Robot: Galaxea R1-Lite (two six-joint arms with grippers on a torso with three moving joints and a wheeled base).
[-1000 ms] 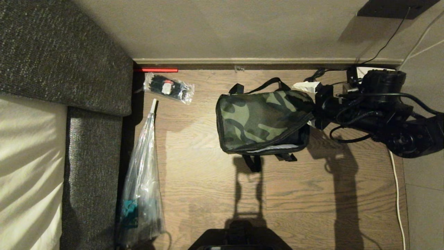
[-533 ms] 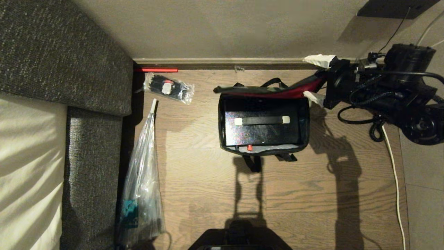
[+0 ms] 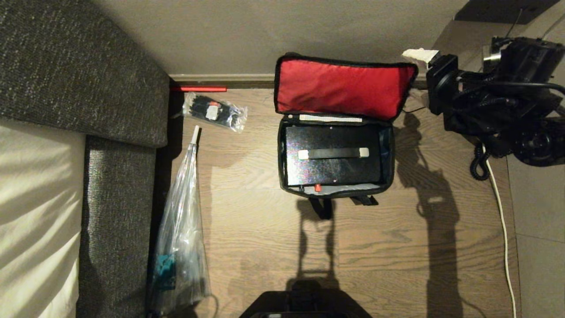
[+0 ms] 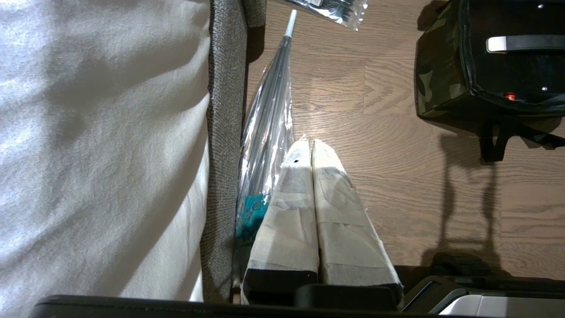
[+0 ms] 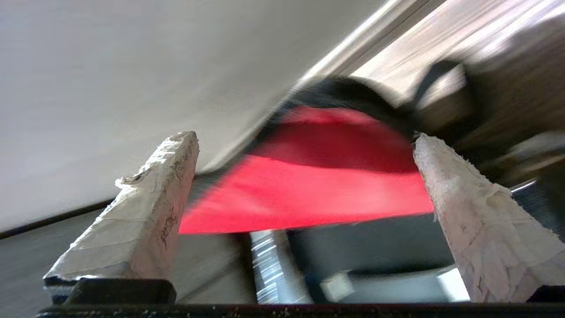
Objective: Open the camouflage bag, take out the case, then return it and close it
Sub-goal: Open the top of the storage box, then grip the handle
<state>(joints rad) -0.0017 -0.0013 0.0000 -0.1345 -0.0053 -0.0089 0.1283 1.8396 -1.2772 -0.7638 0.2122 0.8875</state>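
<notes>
We see the camouflage bag [image 3: 335, 176] on the wooden floor [image 3: 265, 229] near the wall, its red-lined lid [image 3: 340, 88] flipped up and back. The black case [image 3: 333, 163] lies flat inside it, handle up. Our right gripper [image 5: 304, 176] sits at the lid's right corner, fingers spread wide and holding nothing. Our left gripper [image 4: 308, 148] hangs beside the sofa [image 4: 225, 132], fingers pressed together.
</notes>
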